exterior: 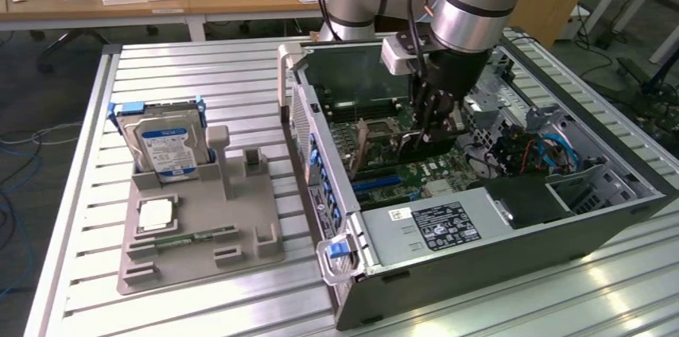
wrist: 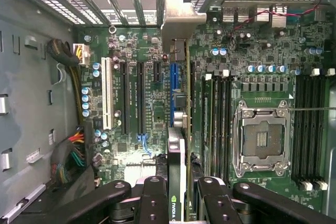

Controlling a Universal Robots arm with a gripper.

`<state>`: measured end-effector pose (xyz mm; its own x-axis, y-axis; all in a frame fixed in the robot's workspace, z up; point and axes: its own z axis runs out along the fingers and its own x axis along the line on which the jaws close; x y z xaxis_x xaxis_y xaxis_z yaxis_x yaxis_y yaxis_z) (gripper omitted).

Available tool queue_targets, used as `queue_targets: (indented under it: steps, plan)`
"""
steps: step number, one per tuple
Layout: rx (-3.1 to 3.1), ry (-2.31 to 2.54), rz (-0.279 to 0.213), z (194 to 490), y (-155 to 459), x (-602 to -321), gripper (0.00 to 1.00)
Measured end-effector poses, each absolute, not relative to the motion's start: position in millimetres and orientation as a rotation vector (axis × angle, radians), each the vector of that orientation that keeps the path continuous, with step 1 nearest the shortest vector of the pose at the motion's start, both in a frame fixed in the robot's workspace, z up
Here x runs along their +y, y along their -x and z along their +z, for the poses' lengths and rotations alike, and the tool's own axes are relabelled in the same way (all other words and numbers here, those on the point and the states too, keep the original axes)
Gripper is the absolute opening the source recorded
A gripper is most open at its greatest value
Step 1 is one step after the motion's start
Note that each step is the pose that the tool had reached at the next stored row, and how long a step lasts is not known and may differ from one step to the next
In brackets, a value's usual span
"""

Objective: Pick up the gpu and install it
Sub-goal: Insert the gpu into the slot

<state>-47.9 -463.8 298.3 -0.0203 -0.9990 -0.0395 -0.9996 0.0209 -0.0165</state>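
Observation:
My gripper (exterior: 433, 132) reaches down into the open computer case (exterior: 467, 265), over the motherboard (wrist: 262, 77). It is shut on the gpu (wrist: 177, 145), a thin dark card seen edge-on in the wrist view, clamped between the black fingers (wrist: 155, 198). The card's silver bracket (wrist: 181, 22) points at the case's rear slot openings. The card hangs just above the board, lined up along the blue expansion slot (wrist: 172, 85). I cannot tell whether its edge touches the slot.
An empty CPU socket (wrist: 261, 139) and memory slots (wrist: 310, 124) lie beside the card. Cable bundles (wrist: 68, 156) sit at the case wall. Outside, a grey fixture (exterior: 202, 234) holds a hard drive (exterior: 164, 142) and a memory stick (exterior: 196, 236).

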Motion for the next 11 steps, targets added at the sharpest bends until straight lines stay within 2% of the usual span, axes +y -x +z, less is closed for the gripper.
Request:
queue_targets:
  steps: [11]
  plan:
    - [2.216, 2.170, 0.025, 293.0, 52.5, -463.8, 0.27]
